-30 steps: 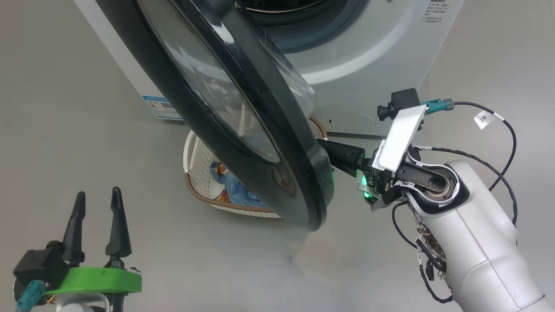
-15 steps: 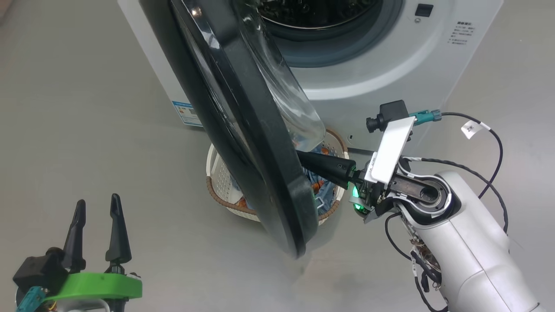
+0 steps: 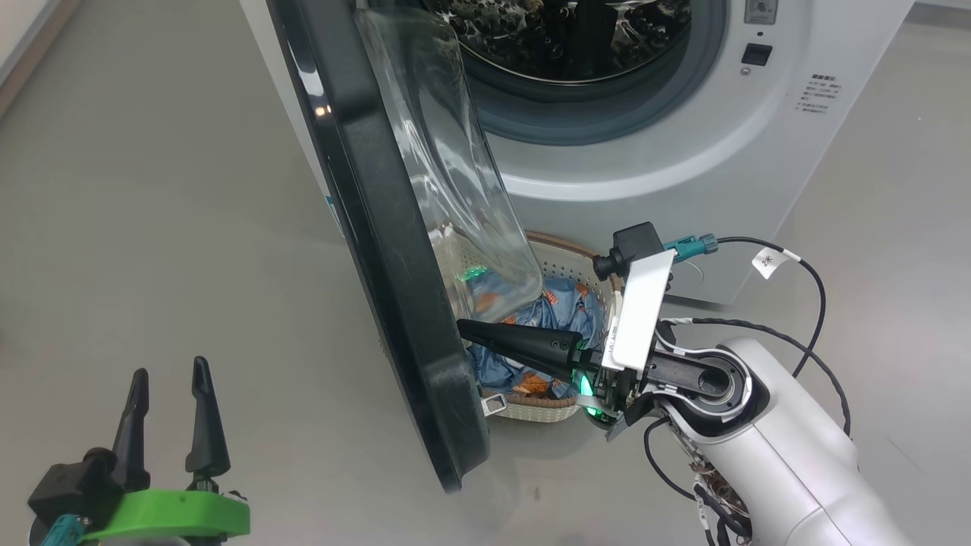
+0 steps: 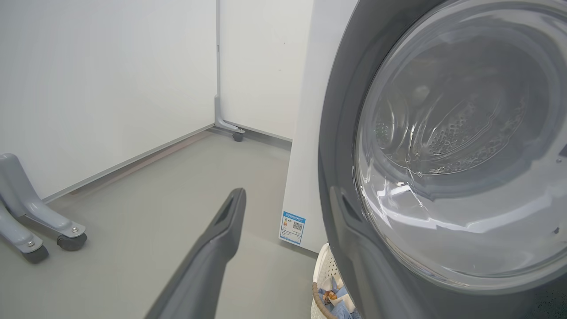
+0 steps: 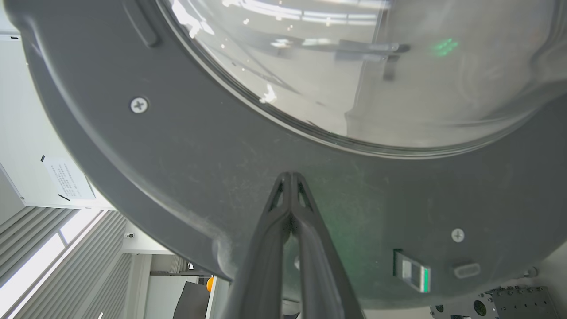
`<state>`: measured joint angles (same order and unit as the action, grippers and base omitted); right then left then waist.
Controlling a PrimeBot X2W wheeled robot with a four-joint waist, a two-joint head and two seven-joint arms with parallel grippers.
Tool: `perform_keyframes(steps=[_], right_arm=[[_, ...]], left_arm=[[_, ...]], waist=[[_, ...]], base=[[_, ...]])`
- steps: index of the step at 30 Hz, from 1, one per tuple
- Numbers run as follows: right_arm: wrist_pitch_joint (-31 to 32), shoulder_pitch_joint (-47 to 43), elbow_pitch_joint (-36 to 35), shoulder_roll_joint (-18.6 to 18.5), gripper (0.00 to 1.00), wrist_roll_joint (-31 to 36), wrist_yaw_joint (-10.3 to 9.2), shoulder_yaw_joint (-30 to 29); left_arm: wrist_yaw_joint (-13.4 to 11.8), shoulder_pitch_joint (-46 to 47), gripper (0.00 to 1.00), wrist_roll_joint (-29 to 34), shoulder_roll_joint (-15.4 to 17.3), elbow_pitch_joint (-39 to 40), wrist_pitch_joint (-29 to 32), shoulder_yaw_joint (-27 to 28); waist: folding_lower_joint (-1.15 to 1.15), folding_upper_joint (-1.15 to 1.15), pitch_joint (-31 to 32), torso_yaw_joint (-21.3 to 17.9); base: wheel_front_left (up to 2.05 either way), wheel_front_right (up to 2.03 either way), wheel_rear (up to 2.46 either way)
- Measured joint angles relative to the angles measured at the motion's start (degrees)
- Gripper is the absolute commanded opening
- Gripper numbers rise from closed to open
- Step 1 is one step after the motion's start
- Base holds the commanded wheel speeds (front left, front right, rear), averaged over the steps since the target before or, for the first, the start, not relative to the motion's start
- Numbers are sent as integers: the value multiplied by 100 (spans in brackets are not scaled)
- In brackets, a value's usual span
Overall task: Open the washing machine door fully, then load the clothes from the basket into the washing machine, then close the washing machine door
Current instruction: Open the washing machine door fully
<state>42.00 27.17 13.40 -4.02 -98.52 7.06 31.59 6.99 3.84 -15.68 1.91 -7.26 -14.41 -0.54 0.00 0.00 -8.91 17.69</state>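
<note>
Right pincer [image 3: 464, 324] touches washing machine door [image 3: 379, 250]; sticker [image 4: 292, 227] illegible.

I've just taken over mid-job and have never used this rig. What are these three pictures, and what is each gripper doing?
This is a wheeled robot with two arms, each ending in two long dark fingers. The head view looks down from its head. It shows the white washing machine with its black door swung open. On the floor stands the basket with the blue clothes in it. The left gripper, at lower left, is open and holds nothing. The right gripper is shut, its tips against the door's inner side. The left wrist view shows the door's outer glass. The right wrist view shows those closed tips on the door.
</note>
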Motion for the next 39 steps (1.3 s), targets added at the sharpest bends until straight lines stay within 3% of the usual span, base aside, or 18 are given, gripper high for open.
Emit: perform_keyframes(steps=[20, 39], right_arm=[[-603, -53, -99, -9, 0, -259, 0, 669], [-899, -35, -74, -1, 0, -153, 0, 901]], left_arm=[[0, -44, 100, -102, 0, 12, 0, -169], [0, -180, 100, -149, -1, 45, 0, 113]], waist=[[0, 0, 111, 379], [0, 0, 241, 301]], base=[[0, 0, 0], [0, 0, 0]])
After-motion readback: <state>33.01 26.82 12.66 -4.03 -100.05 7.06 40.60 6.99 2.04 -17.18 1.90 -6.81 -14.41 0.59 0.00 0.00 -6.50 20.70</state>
